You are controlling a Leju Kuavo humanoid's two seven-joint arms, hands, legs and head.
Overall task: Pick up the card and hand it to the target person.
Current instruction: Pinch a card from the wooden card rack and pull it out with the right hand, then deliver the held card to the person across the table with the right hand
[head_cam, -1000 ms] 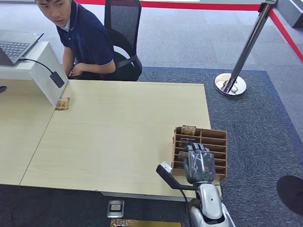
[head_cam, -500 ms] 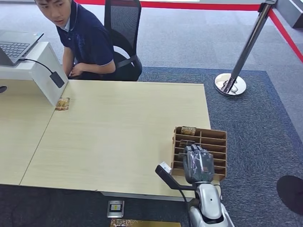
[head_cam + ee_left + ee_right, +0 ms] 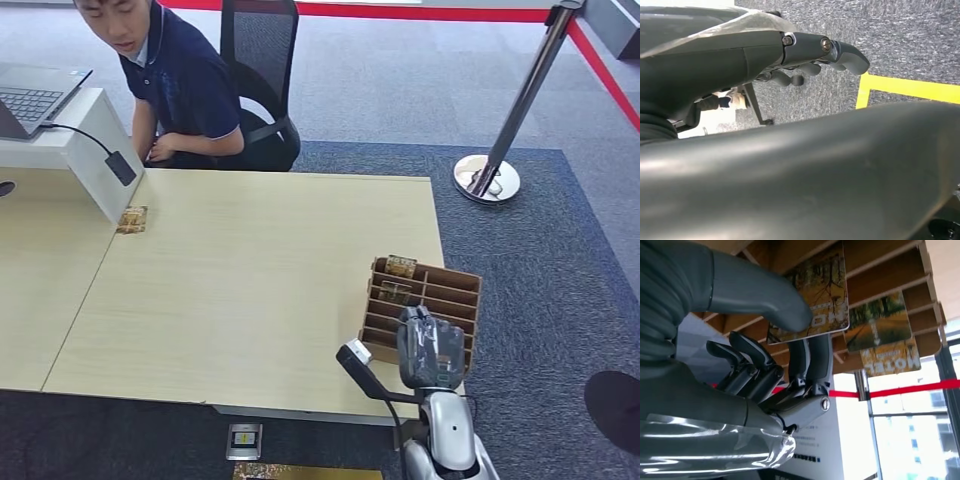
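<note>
My right hand (image 3: 429, 345) is at the near side of the wooden slotted card rack (image 3: 445, 290) on the table's right front corner. In the right wrist view that hand (image 3: 753, 365) pinches a card (image 3: 817, 295) with an autumn picture: the thumb presses on its face and the fingers (image 3: 813, 360) lie behind it. The card still stands in the rack (image 3: 885, 275). Two more cards (image 3: 400, 266) sit in the far slots. The person (image 3: 181, 80) sits at the far left side of the table. My left hand (image 3: 810, 50) hangs over the carpet, holding nothing.
Another card (image 3: 131, 219) lies on the table (image 3: 249, 280) near the white laptop stand (image 3: 90, 150). A laptop (image 3: 30, 95) rests on that stand. An office chair (image 3: 260, 60) is behind the person. A stanchion base (image 3: 487, 178) stands on the carpet at the far right.
My right hand has drawn slightly right and back toward me. The rack has turned a little and shifted slightly away from me.
</note>
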